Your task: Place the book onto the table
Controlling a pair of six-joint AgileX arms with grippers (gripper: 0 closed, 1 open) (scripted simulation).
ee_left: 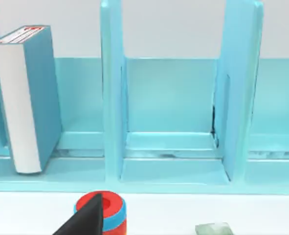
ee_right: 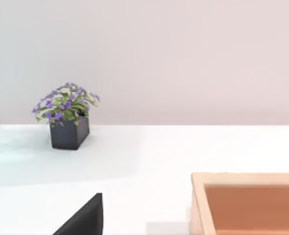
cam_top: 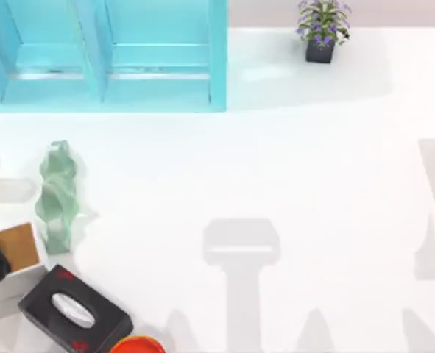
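White glossy table (cam_top: 291,162) spans nearly the whole top view, with grey shadows of my arms lying at lower centre and along the right edge. Pale wall behind it.

Light-blue shelf unit (cam_top: 107,55) sits in the upper left of the top view, with open bays separated by upright dividers. In the left wrist view the same shelf unit (ee_left: 171,122) runs across the frame, and the book (ee_left: 29,98) stands upright in its far-left bay, leaning slightly, teal cover facing right, white page edges forward, red marks on the white top end. So the book is in the shelf, not on the table.

Black tissue box (cam_top: 75,312) lies at lower left of the top view, rotated diagonally. Green translucent twisted vase (cam_top: 57,195) stands just above it, apart from it. Open cardboard-brown box (cam_top: 17,246) is at the left edge. Wooden tray (ee_right: 249,203) is at lower right of the right wrist view. Potted purple flowers in a dark pot (cam_top: 322,31) stand at upper right of the top view, well apart from everything else. Orange-red round object (cam_top: 136,346) is cut by the bottom edge, touching the tissue box corner.

A red-and-blue ring object (ee_left: 102,208) is at the bottom of the left wrist view.

Left and right jaws: can't tell their opening.
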